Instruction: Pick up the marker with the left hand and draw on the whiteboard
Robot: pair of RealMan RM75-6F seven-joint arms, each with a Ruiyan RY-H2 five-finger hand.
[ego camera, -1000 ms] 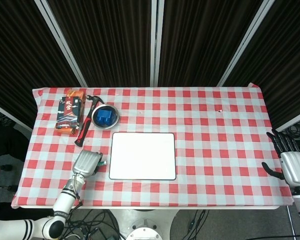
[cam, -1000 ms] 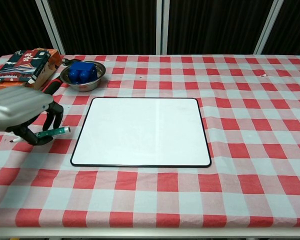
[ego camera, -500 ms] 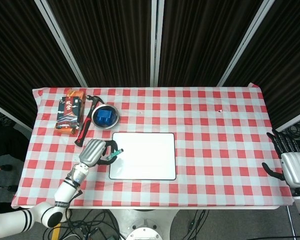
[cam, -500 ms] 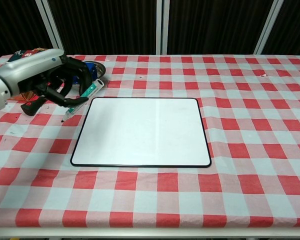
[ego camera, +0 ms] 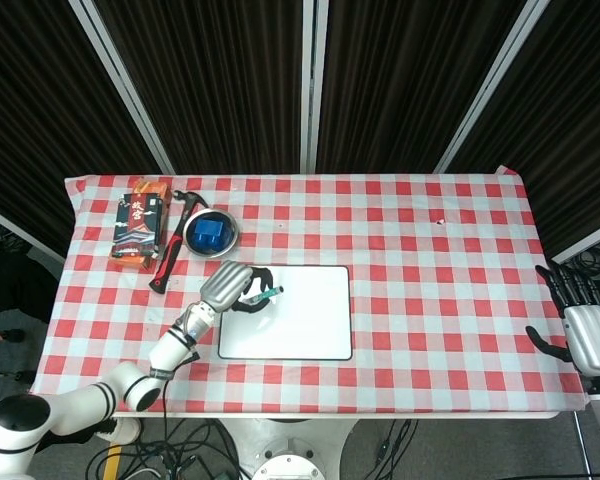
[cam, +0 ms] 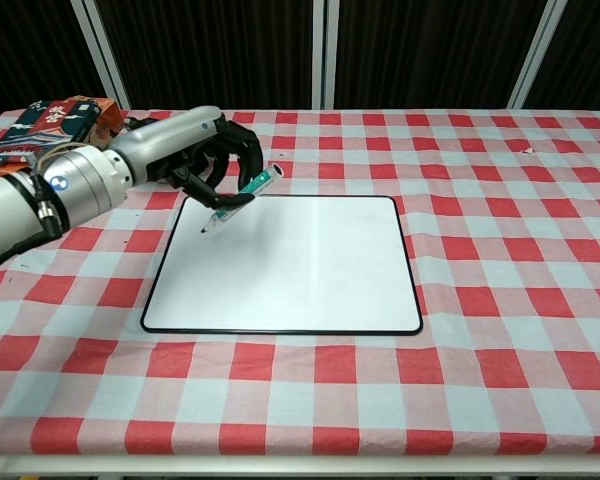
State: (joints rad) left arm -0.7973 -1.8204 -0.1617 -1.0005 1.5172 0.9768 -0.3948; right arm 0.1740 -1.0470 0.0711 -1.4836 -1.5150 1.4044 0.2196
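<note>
Gripping the slim green-and-white marker [cam: 236, 201] in curled fingers, the left hand [cam: 195, 148] hangs over the upper-left corner of the flat rectangular black-rimmed whiteboard [cam: 290, 265], the marker tilted with its tip low near the board. The right hand [ego camera: 586, 335] rests off the red-checked worktop [ego camera: 440, 260] edge, fingers spread, holding nothing.

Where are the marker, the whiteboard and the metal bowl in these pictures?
marker [cam: 236, 201]: chest view, middle of its barrel.
whiteboard [cam: 300, 270]: chest view, bare white surface near its centre.
metal bowl [ego camera: 230, 244]: head view, right part of its rim.
</note>
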